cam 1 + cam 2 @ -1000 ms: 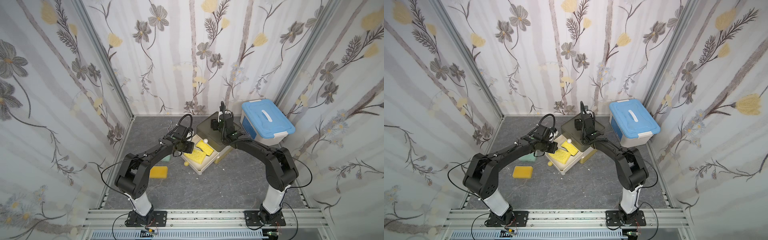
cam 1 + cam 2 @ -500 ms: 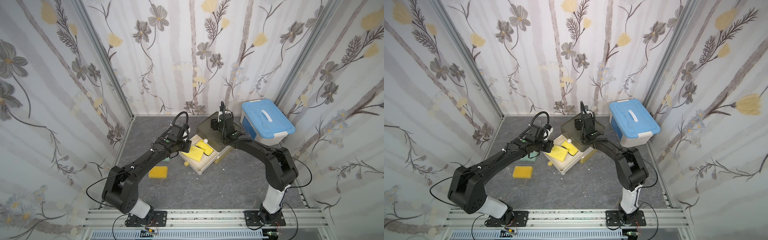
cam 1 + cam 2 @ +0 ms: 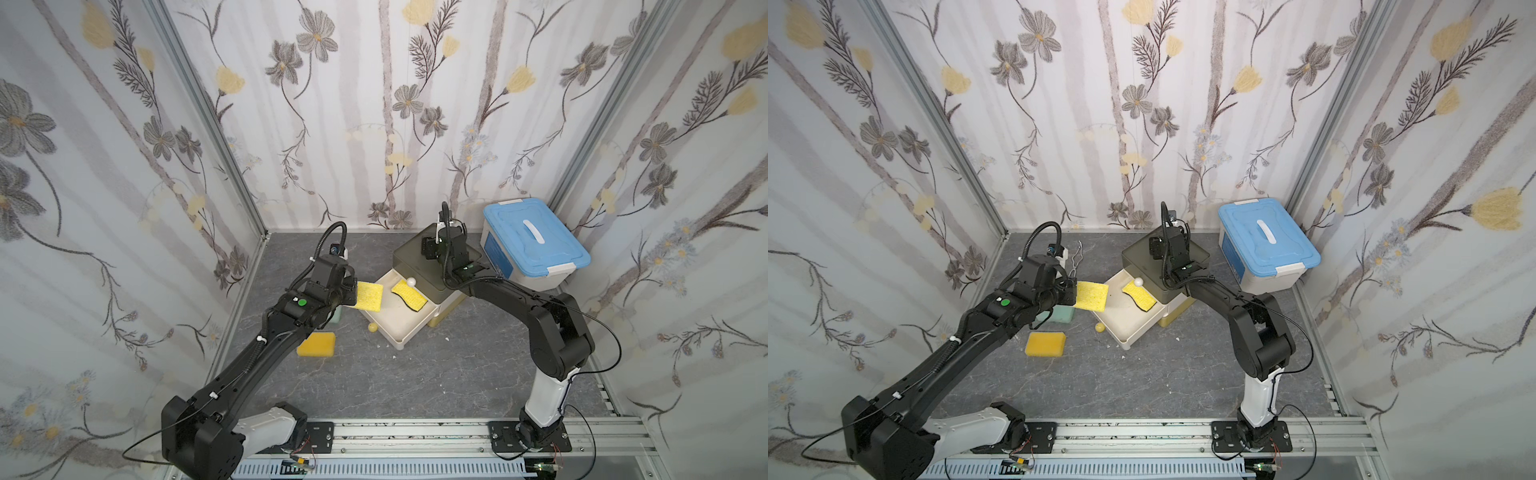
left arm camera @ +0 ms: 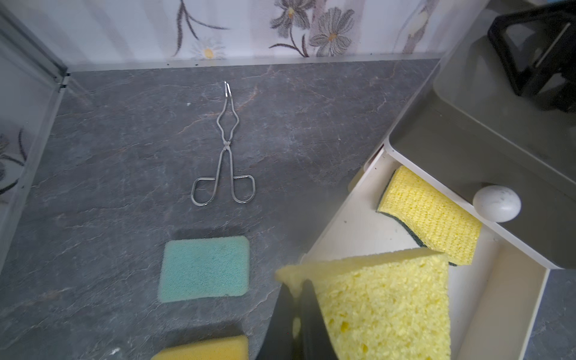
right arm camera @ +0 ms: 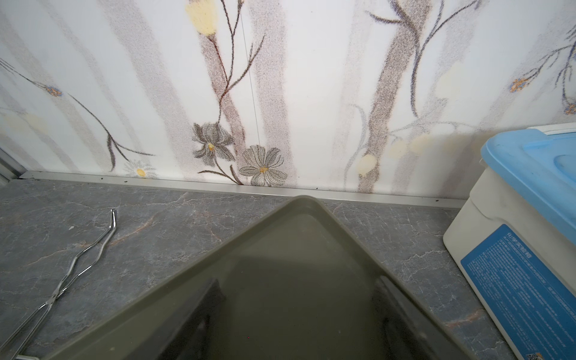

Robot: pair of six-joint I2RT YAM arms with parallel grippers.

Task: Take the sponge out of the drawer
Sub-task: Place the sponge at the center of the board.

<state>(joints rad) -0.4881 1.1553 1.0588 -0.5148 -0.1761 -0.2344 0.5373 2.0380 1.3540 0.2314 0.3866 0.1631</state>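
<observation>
The grey marbled counter (image 3: 374, 382) carries a pulled-out cream plastic drawer (image 3: 401, 320). The thin yellow cellulose sponge (image 3: 368, 296) hangs lifted at its rim. Likely light and floppy; an edge pinch should do. Only the left wrist view shows the left hand (image 4: 297, 308) clenched on its corner. The right hand (image 5: 296, 282) stands spread, empty.

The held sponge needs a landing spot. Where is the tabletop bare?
Bare: the wide front stretch between the orange sponge, the drawer and the rail. Crowded: beside the drawer, with the teal sponge and tongs.
</observation>
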